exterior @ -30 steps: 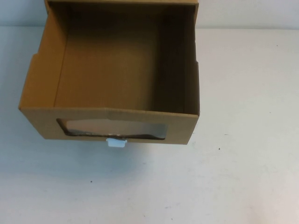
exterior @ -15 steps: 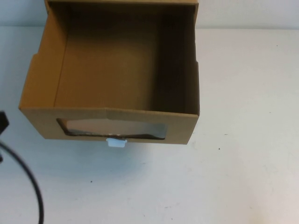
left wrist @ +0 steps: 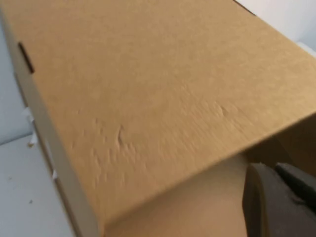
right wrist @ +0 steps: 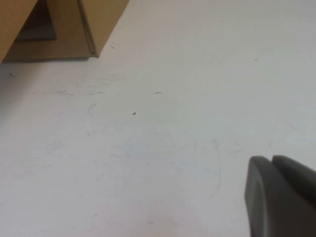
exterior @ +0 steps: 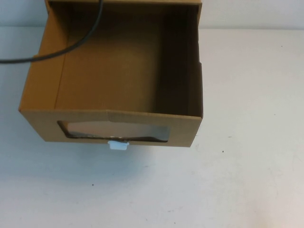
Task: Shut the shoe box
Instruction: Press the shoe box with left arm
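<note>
While drawn open toward the near edge, box point(exterior: 114, 90) at the counter's point(exterior: 251, 142) far left. Left gripper point(left wrist: 281, 197) close above the box's top panel, right gripper point(right wrist: 281, 192) low over bare counter beside the box; fingers' state impossible to tell. Cable point(exterior: 57, 52) across the box's far-left corner.

The black cable point(exterior: 71, 45) swings from the desk's near-left edge up across the shoe box's point(exterior: 114, 71) far-left corner.
</note>
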`<state>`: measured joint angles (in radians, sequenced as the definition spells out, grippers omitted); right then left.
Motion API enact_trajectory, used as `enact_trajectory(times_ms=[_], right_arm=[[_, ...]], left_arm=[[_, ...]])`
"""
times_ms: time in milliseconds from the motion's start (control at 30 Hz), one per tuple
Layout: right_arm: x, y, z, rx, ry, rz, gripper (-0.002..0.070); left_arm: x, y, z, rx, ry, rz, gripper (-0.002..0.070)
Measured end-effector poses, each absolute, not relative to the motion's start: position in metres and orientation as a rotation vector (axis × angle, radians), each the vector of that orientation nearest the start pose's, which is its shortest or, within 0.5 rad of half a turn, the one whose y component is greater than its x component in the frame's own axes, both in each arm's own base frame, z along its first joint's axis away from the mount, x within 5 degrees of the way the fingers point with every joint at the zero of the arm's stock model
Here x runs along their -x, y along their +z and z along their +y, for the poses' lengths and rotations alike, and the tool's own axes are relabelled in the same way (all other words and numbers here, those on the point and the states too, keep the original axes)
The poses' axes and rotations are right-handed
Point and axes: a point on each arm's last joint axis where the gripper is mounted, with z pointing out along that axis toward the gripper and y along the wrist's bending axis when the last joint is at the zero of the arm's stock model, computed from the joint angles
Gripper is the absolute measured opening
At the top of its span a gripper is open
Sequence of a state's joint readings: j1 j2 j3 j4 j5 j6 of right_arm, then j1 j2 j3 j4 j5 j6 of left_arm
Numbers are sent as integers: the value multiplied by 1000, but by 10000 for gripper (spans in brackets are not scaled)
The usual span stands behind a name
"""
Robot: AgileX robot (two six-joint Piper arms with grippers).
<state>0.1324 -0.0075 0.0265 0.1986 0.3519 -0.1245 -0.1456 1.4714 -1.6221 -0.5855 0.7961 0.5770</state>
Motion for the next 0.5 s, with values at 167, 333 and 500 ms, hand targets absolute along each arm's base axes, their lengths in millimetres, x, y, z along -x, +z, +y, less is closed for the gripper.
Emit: enact_trajectory(times_ms=[167,333,500], right_arm=[[-52,174,13,113,199,1847,-13],[-52,174,13,113,199,1847,-13],[-52,174,13,113,199,1847,-13]], left_arm=[[-376,446,-97,-643,-458,2004,-3],[-424,430,-107,-680,-513,2034,-3],[-449,411,-113,-681,-566,2087,-3]])
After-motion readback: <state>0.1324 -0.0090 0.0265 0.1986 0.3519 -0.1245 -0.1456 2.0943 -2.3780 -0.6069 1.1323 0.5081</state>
